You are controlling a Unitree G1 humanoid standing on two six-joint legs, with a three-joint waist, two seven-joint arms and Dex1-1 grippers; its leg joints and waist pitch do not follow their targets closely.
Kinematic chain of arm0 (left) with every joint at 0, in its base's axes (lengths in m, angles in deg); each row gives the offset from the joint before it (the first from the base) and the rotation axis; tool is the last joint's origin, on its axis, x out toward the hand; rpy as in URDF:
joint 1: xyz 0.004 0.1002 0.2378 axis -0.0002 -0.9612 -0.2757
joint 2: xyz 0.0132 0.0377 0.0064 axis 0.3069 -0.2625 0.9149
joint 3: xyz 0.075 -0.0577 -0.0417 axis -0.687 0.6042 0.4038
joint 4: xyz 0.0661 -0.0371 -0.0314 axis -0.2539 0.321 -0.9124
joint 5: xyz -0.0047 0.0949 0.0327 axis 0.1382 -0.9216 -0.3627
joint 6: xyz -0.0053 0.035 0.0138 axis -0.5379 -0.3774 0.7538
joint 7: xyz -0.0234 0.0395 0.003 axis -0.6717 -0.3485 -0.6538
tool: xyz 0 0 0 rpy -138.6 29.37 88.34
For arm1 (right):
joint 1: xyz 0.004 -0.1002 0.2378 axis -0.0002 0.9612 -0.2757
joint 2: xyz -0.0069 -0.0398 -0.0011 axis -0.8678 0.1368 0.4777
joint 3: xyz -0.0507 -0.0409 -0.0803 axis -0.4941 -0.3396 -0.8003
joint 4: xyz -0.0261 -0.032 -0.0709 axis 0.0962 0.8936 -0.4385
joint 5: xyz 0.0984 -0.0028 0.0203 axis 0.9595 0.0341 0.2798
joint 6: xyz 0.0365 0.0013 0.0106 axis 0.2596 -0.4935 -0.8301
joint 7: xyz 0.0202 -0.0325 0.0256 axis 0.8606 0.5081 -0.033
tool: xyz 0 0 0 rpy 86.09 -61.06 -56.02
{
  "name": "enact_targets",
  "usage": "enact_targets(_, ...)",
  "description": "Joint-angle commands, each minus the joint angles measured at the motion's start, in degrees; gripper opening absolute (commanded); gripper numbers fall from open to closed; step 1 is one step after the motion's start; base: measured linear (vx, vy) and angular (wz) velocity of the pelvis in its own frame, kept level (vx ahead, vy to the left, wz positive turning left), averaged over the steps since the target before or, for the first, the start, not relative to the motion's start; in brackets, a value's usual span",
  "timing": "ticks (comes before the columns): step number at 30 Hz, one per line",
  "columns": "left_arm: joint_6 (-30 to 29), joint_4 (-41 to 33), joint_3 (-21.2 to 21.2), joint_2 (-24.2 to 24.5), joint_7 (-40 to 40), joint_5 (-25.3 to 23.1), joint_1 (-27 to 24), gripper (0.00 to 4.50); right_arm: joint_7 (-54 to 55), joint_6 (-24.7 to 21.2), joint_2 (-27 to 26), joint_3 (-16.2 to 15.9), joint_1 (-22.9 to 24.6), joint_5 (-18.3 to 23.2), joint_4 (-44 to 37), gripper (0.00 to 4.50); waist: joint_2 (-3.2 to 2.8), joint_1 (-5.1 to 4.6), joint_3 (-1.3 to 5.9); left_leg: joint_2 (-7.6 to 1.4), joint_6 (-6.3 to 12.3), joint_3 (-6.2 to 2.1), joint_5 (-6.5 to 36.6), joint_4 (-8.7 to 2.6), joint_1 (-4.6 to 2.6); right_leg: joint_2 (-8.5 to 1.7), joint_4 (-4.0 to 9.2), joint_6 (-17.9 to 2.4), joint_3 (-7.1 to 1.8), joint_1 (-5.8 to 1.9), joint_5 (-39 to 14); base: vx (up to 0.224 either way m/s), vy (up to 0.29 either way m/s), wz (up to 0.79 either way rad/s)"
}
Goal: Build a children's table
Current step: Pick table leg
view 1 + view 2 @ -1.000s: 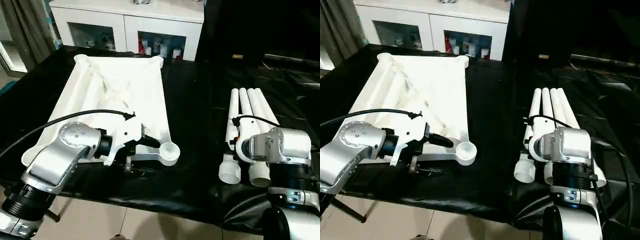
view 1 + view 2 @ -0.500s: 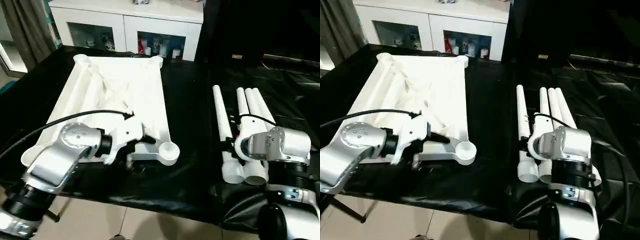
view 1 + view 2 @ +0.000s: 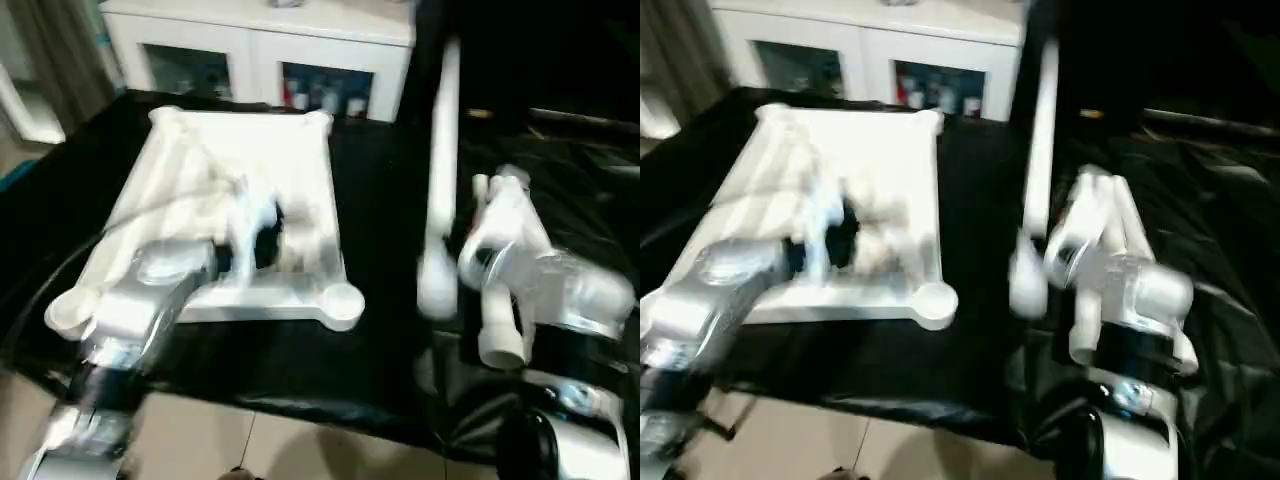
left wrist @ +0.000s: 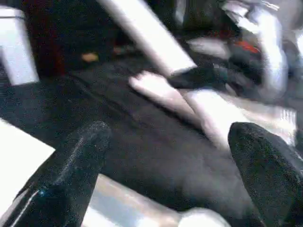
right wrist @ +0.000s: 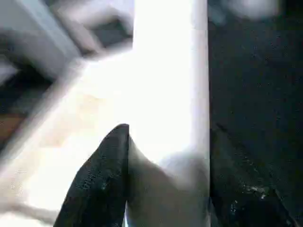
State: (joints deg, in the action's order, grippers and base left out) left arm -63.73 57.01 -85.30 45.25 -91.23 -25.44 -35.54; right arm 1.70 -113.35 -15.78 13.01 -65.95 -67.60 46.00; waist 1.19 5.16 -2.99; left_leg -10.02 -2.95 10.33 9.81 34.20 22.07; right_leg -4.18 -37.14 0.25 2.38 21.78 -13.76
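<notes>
The white tabletop (image 3: 290, 170) lies underside up on the black-covered table, a round corner socket (image 3: 343, 300) at its near right. My right gripper (image 5: 168, 179) is shut on a white leg (image 3: 440, 150), which is lifted and slanted, its wide end (image 3: 436, 285) low. The black fingers (image 5: 102, 175) press both sides of that leg (image 5: 170, 71). Further legs (image 3: 500, 330) lie under my right arm. My left gripper (image 4: 170, 156) is open and holds nothing; it hovers over the tabletop's near part (image 3: 255, 235).
A white glass-doored cabinet (image 3: 260, 50) stands behind the table. Black cloth (image 3: 380, 350) covers the table down to its near edge, with floor tiles below. The strip of cloth between tabletop and legs is bare.
My right gripper has closed on one leg and swung it up from lying flat to a slant. My left arm has lifted from the near corner socket to above the tabletop.
</notes>
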Motion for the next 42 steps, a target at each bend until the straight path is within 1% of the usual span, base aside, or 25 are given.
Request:
enact_targets(1, -7.2, 2.2, 3.5, -2.5, 3.2, 5.2, 2.8, 4.5, -5.7, 0.9, 0.2, -1.8, 1.2, 3.5, -2.7, 1.86, -0.42, 0.32, 4.28, -2.4, 1.38, -0.71, 1.7, -3.01, -1.41, -3.56, 3.08, -14.2, -2.27, -2.81, 9.7, 0.0, 0.0, 0.0)
enact_targets(2, -9.0, 3.7, 5.6, -4.5, 5.4, 7.7, 4.9, 4.5, -9.1, 0.9, 0.7, -3.4, 2.1, 4.9, -4.0, 1.86, -0.36, 0.33, 4.23, -2.43, 1.69, -0.74, 1.6, -2.99, -1.36, -3.6, 3.26, -14.9, -2.25, -2.8, 9.8, 0.0, 0.0, 0.0)
enact_targets(3, -9.0, 3.7, 5.6, -4.5, 5.4, 7.7, 4.9, 4.5, -9.1, 0.9, 0.7, -3.4, 2.1, 4.9, -4.0, 1.86, -0.18, 0.29, 4.19, -2.23, 1.75, -0.59, 1.9, -2.93, -1.2, -3.43, 3.31, -15.1, -2.22, -2.97, 9.7, 0.0, 0.0, 0.0)
enact_targets(4, -11.0, 6.2, 8.6, -7.3, 8.7, 11.6, 8.1, 4.5, -14.3, 2.0, 2.3, -6.9, 3.5, 6.4, -5.2, 1.86, -0.15, 0.43, 4.23, -2.27, 1.85, -0.67, 1.9, -2.84, -1.15, -3.46, 3.29, -15.3, -2.2, -3.04, 9.7, 0.0, 0.0, 0.0)
enact_targets(5, -11.0, 6.2, 8.6, -7.3, 8.7, 11.6, 8.1, 4.5, -14.3, 2.0, 2.3, -6.9, 3.5, 6.4, -5.2, 1.86, -0.11, 0.72, 4.28, -2.4, 2.01, -0.76, 2.4, -2.78, -1.27, -3.68, 3.49, -15.6, -2.21, -3.11, 9.3, 0.0, 0.0, 0.0)
enact_targets(6, -11.4, 6.9, 9.3, -8.1, 9.6, 12.7, 9.0, 4.5, -16.3, 2.9, 3.0, -8.2, 4.2, 7.0, -5.7, 1.86, -0.06, 0.67, 4.22, -2.44, 2.17, -0.83, 2.3, -2.9, -1.11, -3.72, 3.5, -15.5, -2.2, -3.14, 8.9, 0.0, 0.0, 0.0)
enact_targets(7, -11.4, 6.9, 9.3, -8.1, 9.6, 12.7, 9.0, 4.5, -16.3, 2.9, 3.0, -8.2, 4.2, 7.0, -5.7, 1.86, -0.02, 0.88, 4.23, -2.45, 2.1, -0.83, 2.5, -2.87, -1.18, -3.78, 3.61, -15.2, -2.2, -3.11, 8.0, 0.0, 0.0, 0.0)
enact_targets(8, -12.8, 7.3, 10.0, -9.1, 10.1, 13.6, 10.0, 4.5, -18.1, 3.9, 4.0, -9.5, 5.0, 7.9, -6.5, 1.86, 0.45, 0.84, 4.25, -2.5, 2.2, -0.86, 1.9, -2.97, -1.05, -3.71, 3.49, -14.8, -2.14, -3.22, 7.6, 0.0, 0.0, 0.0)
enact_targets(9, -14.2, 7.1, 10.6, -9.9, 10.2, 14.3, 10.7, 4.5, -19.5, 4.2, 4.8, -10.3, 5.4, 8.6, -7.2, 1.86, 0.33, 0.93, 4.22, -2.55, 2.1, -0.8, 2.1, -2.92, -1.18, -3.78, 3.59, -14.7, -2.15, -3.1, 7.2, 0.0, 0.0, 0.0)
enact_targets(11, -16.0, 5.9, 11.1, -10.9, 10.4, 15.2, 11.1, 4.5, -21.4, 4.3, 5.9, -11.4, 6.0, 9.3, -8.2, 1.86, 0.65, 1.08, 4.07, -2.54, 2.57, -0.71, 2.1, -2.88, -1.07, -3.88, 3.75, -14.5, -2.22, -3.13, 5.9, 0.0, 0.0, 0.0)
enact_targets(13, -16.8, 5.6, 11.3, -11.2, 10.7, 15.7, 11.3, 4.5, -21.9, 4.5, 6.2, -11.8, 6.2, 9.4, -8.4, 1.86, 0.58, 1.25, 4.08, -2.54, 2.92, -0.77, 1.7, -2.86, -1.12, -3.87, 3.8, -14.3, -2.23, -2.98, 5.7, 0.0, 0.0, 0.0)
enact_targets(15, -18.1, 5.3, 11.6, -11.6, 11.6, 16.9, 11.6, 4.5, -22.7, 4.8, 7.0, -12.8, 6.6, 9.4, -8.6, 1.86, 0.89, 1.27, 4.07, -2.53, 2.9, -0.77, 1.8, -2.9, -1.05, -3.87, 3.8, -14.3, -2.21, -3.0, 5.2, 0.0, 0.0, 0.0)
enact_targets(17, -18.8, 5.3, 10.7, -12.2, 13.0, 17.4, 11.5, 4.5, -23.5, 6.2, 8.0, -15.4, 7.2, 8.2, -9.1, 1.86, 0.78, 1.39, 4.01, -2.6, 2.77, -0.78, 2.1, -2.88, -1.06, -3.87, 3.91, -14.1, -2.24, -2.94, 5.0, 0.0, 0.0, 0.0)
enact_targets(19, -19.2, 5.5, 10.6, -12.5, 13.9, 17.4, 11.4, 4.5, -23.0, 7.2, 8.2, -16.5, 7.2, 7.3, -9.0, 1.86, 0.85, 1.32, 4.07, -2.58, 2.58, -0.83, 1.8, -2.9, -1.01, -3.82, 3.87, -13.7, -2.24, -2.99, 5.2, 0.0, 0.0, 0.0)
enact_targets(23, -19.5, 6.5, 11.9, -13.5, 17.1, 16.2, 11.7, 4.01, -20.3, 9.7, 8.1, -17.7, 6.5, 5.0, -7.8, 1.86, 0.87, 1.27, 3.98, -2.55, 2.24, -0.84, 2.1, -2.96, -1.02, -3.81, 3.99, -13.5, -2.25, -2.92, 4.7, 0.0, 0.0, 0.0)
enact_targets(24, -19.5, 6.5, 11.9, -13.5, 17.1, 16.2, 11.7, 4.01, -20.3, 9.7, 8.1, -17.7, 6.5, 5.0, -7.8, 1.86, 0.86, 1.3, 3.98, -2.54, 2.21, -0.83, 2.2, -2.97, -1.05, -3.81, 4.04, -13.4, -2.27, -2.92, 4.6, 0.0, 0.0, 0.0)
enact_targets(25, -19.4, 6.8, 12.4, -13.8, 18.8, 15.8, 11.8, 4.01, -19.0, 10.8, 8.0, -18.3, 6.3, 3.7, -7.3, 1.86, 0.82, 1.27, 4.01, -2.55, 2.2, -0.87, 2.3, -2.96, -1.06, -3.78, 4.01, -13.3, -2.26, -2.9, 4.6, 0.0, 0.0, 0.0)
enact_targets(26, -19.1, 7.0, 12.4, -14.0, 20.0, 15.3, 11.8, 3.76, -18.1, 11.5, 8.2, -19.1, 6.1, 2.4, -7.0, 1.86, 0.81, 1.24, 3.98, -2.61, 1.93, -0.91, 2.4, -3.01, -1.09, -3.8, 4.01, -13.3, -2.24, -2.88, 4.7, 0.0, 0.0, 0.0)
enact_targets(29, -18.3, 7.4, 13.3, -14.8, 23.3, 14.7, 12.0, 3.58, -16.0, 13.3, 8.5, -20.9, 6.0, 0.2, -6.2, 1.86, 0.83, 1.17, 3.92, -2.54, 1.63, -0.89, 2.4, -3.01, -1.07, -3.74, 4.09, -12.9, -2.29, -2.91, 5.1, 0.0, 0.0, 0.0)
enact_targets(30, -18.3, 7.5, 13.5, -15.0, 23.9, 14.8, 12.0, 3.58, -15.4, 13.5, 8.4, -21.0, 5.9, 0.0, -6.0, 1.86, 0.95, 1.15, 3.93, -2.53, 1.63, -0.86, 2.4, -3.0, -1.08, -3.75, 4.08, -13.0, -2.3, -2.92, 5.1, 0.0, 0.0, 0.0)
enact_targets(33, -18.2, 7.8, 14.8, -16.2, 25.9, 15.7, 12.2, 3.2, -14.2, 14.7, 8.2, -22.4, 5.8, -1.1, -5.7, 1.86, 1.02, 1.19, 3.97, -2.52, 1.98, -0.9, 2.0, -2.94, -1.03, -3.75, 3.97, -13.2, -2.31, -3.0, 6.1, 0.0, 0.0, 0.0)
enact_targets(34, -18.4, 7.8, 15.1, -16.4, 26.1, 16.1, 12.2, 3.18, -14.1, 15.0, 8.2, -22.8, 5.8, -1.3, -5.7, 1.86, 1.08, 1.17, 3.93, -2.5, 2.08, -0.9, 2.1, -2.95, -0.95, -3.75, 3.98, -13.2, -2.27, -3.02, 6.0, 0.0, 0.0, 0.0)
enact_targets(35, -18.4, 7.9, 15.1, -16.5, 26.2, 16.2, 12.3, 3.18, -14.0, 15.1, 8.2, -22.9, 5.8, -1.4, -5.6, 1.86, 1.08, 1.19, 3.92, -2.49, 2.16, -0.89, 2.1, -2.93, -0.99, -3.76, 4.0, -13.3, -2.29, -3.0, 6.1, 0.0, 0.0, 0.0)
enact_targets(37, -18.5, 7.8, 15.4, -16.8, 26.8, 16.4, 12.3, 2.85, -13.7, 15.5, 8.1, -23.4, 5.8, -1.7, -5.6, 1.86, 1.03, 1.15, 3.9, -2.56, 2.32, -0.93, 2.1, -2.97, -1.02, -3.72, 3.97, -13.3, -2.29, -2.97, 6.2, 0.0, 0.0, 0.0)
enact_targets(42, -18.8, 7.5, 16.2, -17.6, 28.2, 17.2, 12.4, 2.47, -12.7, 16.5, 8.0, -24.2, 5.3, -2.1, -4.9, 1.86, 0.99, 1.11, 3.82, -2.55, 2.37, -0.91, 2.5, -2.98, -1.05, -3.72, 4.05, -13.4, -2.31, -2.97, 6.1, 0.0, 0.0, 0.0)
